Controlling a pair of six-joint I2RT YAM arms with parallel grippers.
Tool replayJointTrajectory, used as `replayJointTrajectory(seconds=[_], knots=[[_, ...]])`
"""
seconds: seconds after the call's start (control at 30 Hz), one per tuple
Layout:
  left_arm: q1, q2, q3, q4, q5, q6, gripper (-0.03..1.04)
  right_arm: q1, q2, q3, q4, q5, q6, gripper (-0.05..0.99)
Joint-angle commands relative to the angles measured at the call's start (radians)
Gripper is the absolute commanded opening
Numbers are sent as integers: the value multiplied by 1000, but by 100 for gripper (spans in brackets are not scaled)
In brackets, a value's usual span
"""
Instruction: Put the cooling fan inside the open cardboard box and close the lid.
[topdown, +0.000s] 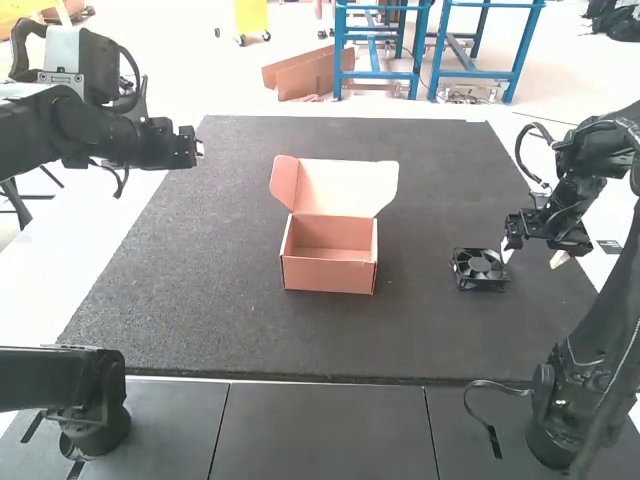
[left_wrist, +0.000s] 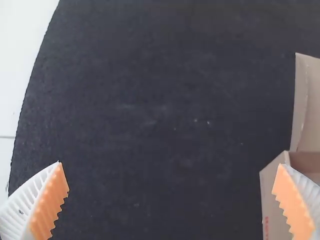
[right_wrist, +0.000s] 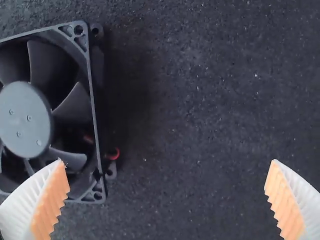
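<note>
Right gripper (right_wrist: 165, 200) gaping empty, cooling fan (right_wrist: 45, 115), red wire (right_wrist: 113, 154) showing, lying at one finger; left gripper (left_wrist: 165, 200) gaping empty, cardboard box (left_wrist: 302, 160) sitting behind one finger.

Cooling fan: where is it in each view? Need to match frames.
High view: the cooling fan lies on the black mat, right of the open cardboard box and apart from it.
Left wrist view: black mat and an edge of the cardboard box.
Right wrist view: cooling fan flat on the black mat, one corner behind a finger of the right gripper.
Shared landmark: the black mat.
</note>
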Motion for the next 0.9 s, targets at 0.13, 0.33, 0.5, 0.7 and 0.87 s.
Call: replayJointTrajectory(seconds=[0.13, 0.33, 0.5, 0.7, 0.87], knots=[[-7, 5, 39, 19, -7, -6, 97, 9, 39, 28, 37, -22, 29, 90], [-7, 13, 50, 21, -7, -6, 97, 25, 72, 33, 52, -25, 41, 90], [-7, 16, 51, 21, -7, -6, 97, 38, 102, 35, 65, -27, 53, 90], [-7, 17, 51, 22, -7, -6, 97, 42, 128, 35, 66, -25, 58, 90], [-7, 17, 57, 21, -7, -4, 97, 39, 146, 38, 69, -18, 58, 90]])
